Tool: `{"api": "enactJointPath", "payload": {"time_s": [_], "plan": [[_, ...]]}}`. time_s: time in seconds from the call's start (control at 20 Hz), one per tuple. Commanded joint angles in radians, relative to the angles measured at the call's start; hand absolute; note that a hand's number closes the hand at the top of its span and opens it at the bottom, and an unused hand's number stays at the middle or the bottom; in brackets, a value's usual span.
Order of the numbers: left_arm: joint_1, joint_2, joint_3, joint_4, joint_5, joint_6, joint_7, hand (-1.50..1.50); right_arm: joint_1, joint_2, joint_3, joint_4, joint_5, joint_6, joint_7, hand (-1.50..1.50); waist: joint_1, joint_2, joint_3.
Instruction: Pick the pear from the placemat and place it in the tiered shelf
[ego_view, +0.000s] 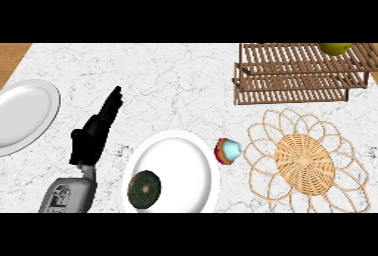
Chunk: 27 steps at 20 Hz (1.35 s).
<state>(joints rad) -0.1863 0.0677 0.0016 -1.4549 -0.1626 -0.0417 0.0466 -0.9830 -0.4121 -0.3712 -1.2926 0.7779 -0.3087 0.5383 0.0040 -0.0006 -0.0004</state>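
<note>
The yellow-green pear (335, 48) lies on the top tier of the wooden tiered shelf (295, 82) at the back right, partly cut off by the view's upper edge. The woven wicker placemat (304, 161) lies in front of the shelf with nothing on it. My left hand (94, 131) rests open on the left of the counter, fingers straight and pointing away. My right hand does not show.
A white plate (181, 160) in the front middle carries a dark green round fruit (145, 189). A small colourful cupcake-like object (228, 151) sits between that plate and the placemat. Another white plate (22, 116) lies at the far left edge.
</note>
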Motion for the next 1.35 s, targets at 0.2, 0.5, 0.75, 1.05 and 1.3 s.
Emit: {"api": "enactJointPath", "payload": {"time_s": [0.2,0.5,0.75,1.05,1.3], "plan": [[0.01,0.009,0.024,0.026,0.026,-0.016,-0.041,0.0,-0.03,-0.043,-0.152,-0.12,-0.117,-0.091,0.075,-1.5,-0.012,-0.002,0.0],[0.022,-0.013,-0.001,-0.012,0.001,0.012,0.008,0.0,-0.019,-0.216,-0.235,-0.208,-0.129,0.052,0.296,-1.5,-0.019,-0.006,0.0],[0.069,0.02,0.024,-0.016,0.016,-0.01,-0.036,0.0,0.147,-0.351,-0.382,-0.305,-0.302,0.317,0.384,-1.5,-0.039,-0.013,0.001],[0.043,0.024,0.023,-0.034,0.007,-0.003,-0.004,0.0,0.359,-0.488,-0.628,-0.281,-0.504,0.544,0.284,-1.5,-0.042,-0.008,0.002],[0.043,0.008,0.028,0.006,0.003,0.015,-0.045,0.0,0.504,-0.53,-0.865,-0.313,-0.688,0.741,0.284,-1.5,-0.045,-0.008,0.001]]}}
